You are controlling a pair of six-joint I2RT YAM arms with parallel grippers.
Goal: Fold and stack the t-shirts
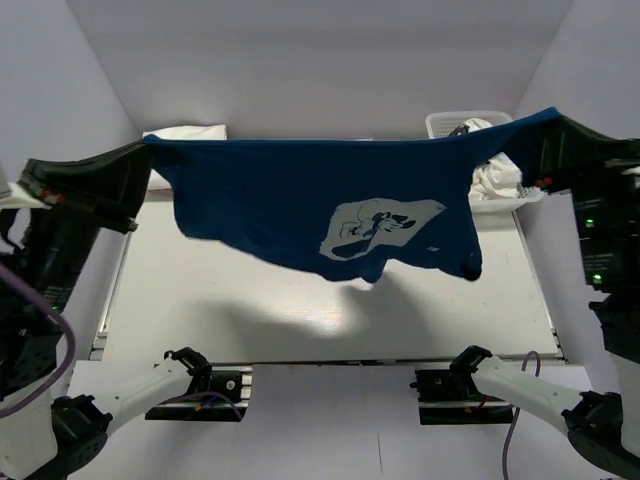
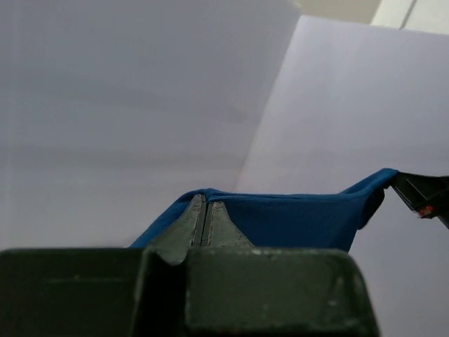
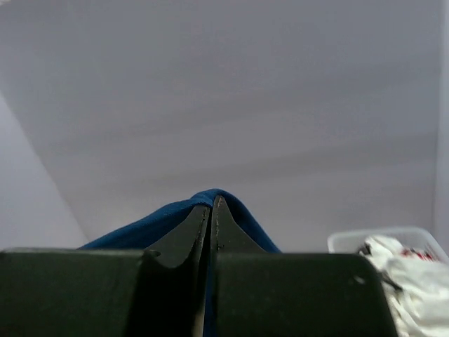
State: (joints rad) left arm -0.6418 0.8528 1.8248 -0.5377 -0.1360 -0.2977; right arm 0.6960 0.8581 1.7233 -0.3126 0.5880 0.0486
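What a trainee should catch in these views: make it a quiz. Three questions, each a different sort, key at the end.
1. True or false: the navy t-shirt lies flat on the table.
2. The shirt's top edge is pinched by: A) nothing, B) the left gripper and the right gripper together, C) one gripper alone.
3. Fill in: the white mesh basket sits at the table's far ____ corner.

Key: 1 false, it hangs stretched in the air between the arms. 2 B. 3 right.
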